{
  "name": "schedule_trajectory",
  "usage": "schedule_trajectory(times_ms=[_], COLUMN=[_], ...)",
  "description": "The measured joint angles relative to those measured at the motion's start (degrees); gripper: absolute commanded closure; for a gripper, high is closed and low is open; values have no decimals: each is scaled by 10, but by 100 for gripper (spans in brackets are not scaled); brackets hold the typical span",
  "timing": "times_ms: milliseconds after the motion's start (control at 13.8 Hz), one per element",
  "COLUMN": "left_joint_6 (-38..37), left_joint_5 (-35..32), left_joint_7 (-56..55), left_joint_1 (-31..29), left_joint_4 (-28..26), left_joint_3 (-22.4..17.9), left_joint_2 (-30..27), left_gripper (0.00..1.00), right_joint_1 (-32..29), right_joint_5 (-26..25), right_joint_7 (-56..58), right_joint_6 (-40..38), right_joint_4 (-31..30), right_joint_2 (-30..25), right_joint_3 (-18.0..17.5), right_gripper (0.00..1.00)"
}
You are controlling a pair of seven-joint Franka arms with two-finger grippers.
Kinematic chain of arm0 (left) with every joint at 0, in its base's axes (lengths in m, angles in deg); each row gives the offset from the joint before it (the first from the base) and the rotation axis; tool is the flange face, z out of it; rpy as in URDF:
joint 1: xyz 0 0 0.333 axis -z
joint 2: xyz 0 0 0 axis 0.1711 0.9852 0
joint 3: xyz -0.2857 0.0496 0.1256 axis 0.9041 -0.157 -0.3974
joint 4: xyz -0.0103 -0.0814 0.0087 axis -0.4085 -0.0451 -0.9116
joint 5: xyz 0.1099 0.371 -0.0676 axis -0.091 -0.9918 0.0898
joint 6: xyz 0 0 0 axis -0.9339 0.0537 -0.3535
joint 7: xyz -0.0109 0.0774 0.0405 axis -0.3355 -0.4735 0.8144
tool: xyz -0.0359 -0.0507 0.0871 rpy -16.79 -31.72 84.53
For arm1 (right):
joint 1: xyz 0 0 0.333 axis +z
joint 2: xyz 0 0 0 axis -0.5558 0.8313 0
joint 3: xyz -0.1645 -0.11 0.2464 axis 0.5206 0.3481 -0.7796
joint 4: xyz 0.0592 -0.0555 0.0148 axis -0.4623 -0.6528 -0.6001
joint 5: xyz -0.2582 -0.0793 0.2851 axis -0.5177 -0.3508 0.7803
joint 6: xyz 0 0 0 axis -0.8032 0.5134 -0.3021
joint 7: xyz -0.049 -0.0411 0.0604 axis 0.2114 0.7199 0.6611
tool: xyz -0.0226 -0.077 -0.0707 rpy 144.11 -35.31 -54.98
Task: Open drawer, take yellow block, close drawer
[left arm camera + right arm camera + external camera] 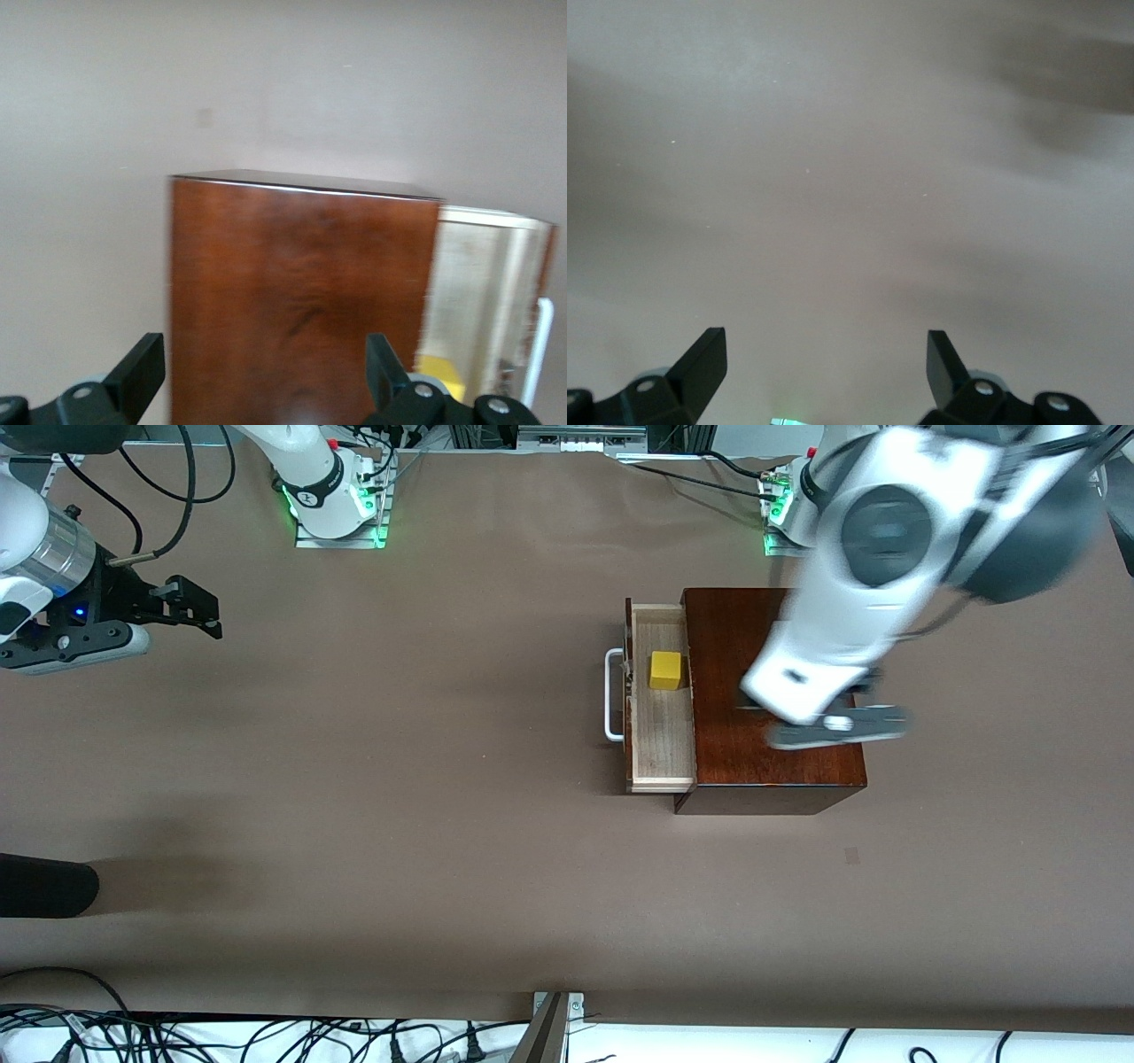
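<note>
- Front view: the glossy mahogany-coloured wooden box [771, 691] sits right of centre in the frame on the brown surface [399, 779]
- Its pale light-wood drawer [660, 735] with the white loop handle [611, 695] is pulled out, toward the right arm's end of the surface
- The small bright yellow block [665, 670] lies in the drawer, close to the box
- The left gripper [837, 724] hangs over the box top, holding nothing
- The right gripper [190, 607] waits at the upper left edge of the frame, over bare surface
- Left wrist view: fingers [142, 367] spread wide over the box [292, 301], jaws open; drawer [478, 292] and block [438, 372] at lower right of the frame
- Right wrist view: fingers [704, 359] spread over bare surface [850, 177], jaws open and empty
</note>
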Motion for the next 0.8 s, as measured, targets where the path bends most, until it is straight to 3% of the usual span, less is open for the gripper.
schedule_trajectory(times_ms=[217, 362, 434, 652, 796], left_joint_6=[-51, -54, -37, 78, 103], left_joint_5=[54, 92, 100, 106, 106], left_joint_7=[108, 178, 196, 239, 256], left_joint_1=[-85, -124, -127, -104, -85], left_joint_4=[0, -13, -36, -175, -233], left_joint_3=[-2, -30, -56, -138, -164], left_joint_2=[-32, -57, -76, -168, -208], left_gripper=[0, 0, 0, 0, 0], right_joint_1=[12, 27, 39, 86, 129], right_joint_5=[20, 22, 22, 22, 23], right_joint_7=[1, 3, 9, 84, 116], right_joint_6=[-3, -7, -8, -5, 9], right_joint_4=[2, 2, 2, 5, 13], right_joint_2=[0, 6, 12, 30, 50], right_joint_3=[-21, -50, -64, -100, -110], right_gripper=[0, 0, 0, 0, 0])
